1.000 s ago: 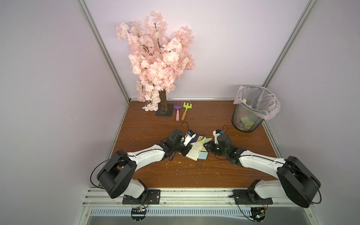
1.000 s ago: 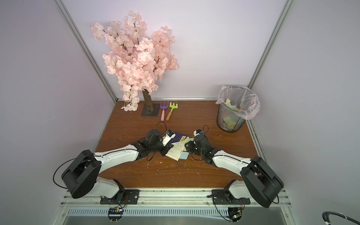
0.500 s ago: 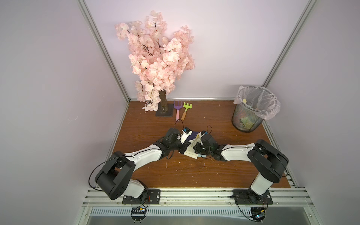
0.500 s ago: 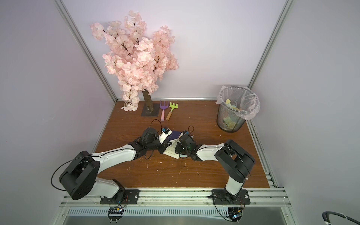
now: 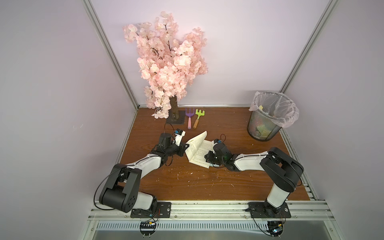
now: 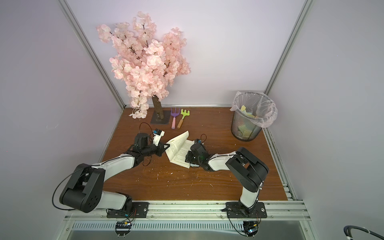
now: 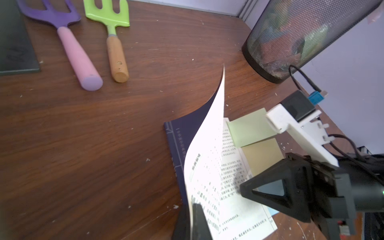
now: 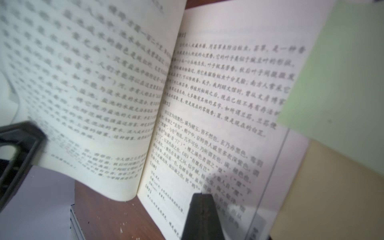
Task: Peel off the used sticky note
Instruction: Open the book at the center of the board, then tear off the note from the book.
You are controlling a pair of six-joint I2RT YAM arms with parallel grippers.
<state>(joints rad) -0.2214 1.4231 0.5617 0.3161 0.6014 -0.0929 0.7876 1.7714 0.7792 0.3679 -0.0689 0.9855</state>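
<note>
A thin book (image 5: 200,153) lies open on the wooden table (image 5: 207,182). My left gripper (image 7: 192,223) is shut on a lifted printed page (image 7: 209,145) that stands curved upward, seen also in a top view (image 6: 178,138). A pale green sticky note (image 7: 249,128) and a yellow sticky note (image 7: 262,155) below it lie at the outer edge of the flat right-hand page. In the right wrist view the green note (image 8: 340,83) and the yellow note (image 8: 332,197) sit beside my right gripper (image 8: 200,216). It is shut with nothing in it, tip on that page, near the notes.
A wire bin (image 5: 268,122) with a plastic liner holds discarded notes at the back right. An artificial cherry tree (image 5: 170,68) on a dark base (image 5: 175,119) stands at the back. Beside it lie a purple rake (image 5: 189,118) and a green rake (image 5: 198,117).
My right gripper closed and moved left onto the right-hand page, its elbow folding back. The left gripper raised the page it holds, so the book now lies open.
</note>
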